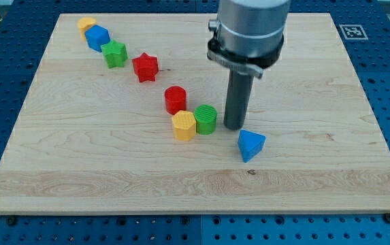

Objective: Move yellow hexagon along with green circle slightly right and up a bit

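Observation:
The yellow hexagon (pixel 184 125) sits near the board's middle, touching the green circle (pixel 206 119) on its right. My tip (pixel 233 127) rests on the board just right of the green circle, a small gap between them. A red cylinder (pixel 175 99) stands just above and left of the pair. A blue triangle (pixel 250 145) lies below and right of my tip.
A diagonal row runs to the view's top left: a red star (pixel 145 67), a green star (pixel 115 54), a blue block (pixel 97 37) and a yellow block (pixel 86 25). The wooden board (pixel 317 177) lies on a blue perforated table.

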Controlling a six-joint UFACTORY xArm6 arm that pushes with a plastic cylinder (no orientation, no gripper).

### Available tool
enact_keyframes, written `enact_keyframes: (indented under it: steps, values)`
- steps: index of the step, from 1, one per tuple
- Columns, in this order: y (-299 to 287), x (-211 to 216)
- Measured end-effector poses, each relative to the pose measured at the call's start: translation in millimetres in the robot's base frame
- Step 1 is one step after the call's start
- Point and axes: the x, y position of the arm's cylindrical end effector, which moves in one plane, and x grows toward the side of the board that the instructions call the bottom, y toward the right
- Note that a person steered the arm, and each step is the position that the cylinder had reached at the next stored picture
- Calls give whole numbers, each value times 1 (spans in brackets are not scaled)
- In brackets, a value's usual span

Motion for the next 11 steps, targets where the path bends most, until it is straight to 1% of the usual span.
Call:
enact_keyframes:
  steps: [1,2,3,4,5,6,7,8,10,11]
  values:
    - [-1,40]
    - [-2,67]
    - [-31,82]
    - [-83,81]
    - [-128,61]
    - [-154,36]
    - [-158,34]
    - [-140,14]
    - [-132,12]
    - [-95,6]
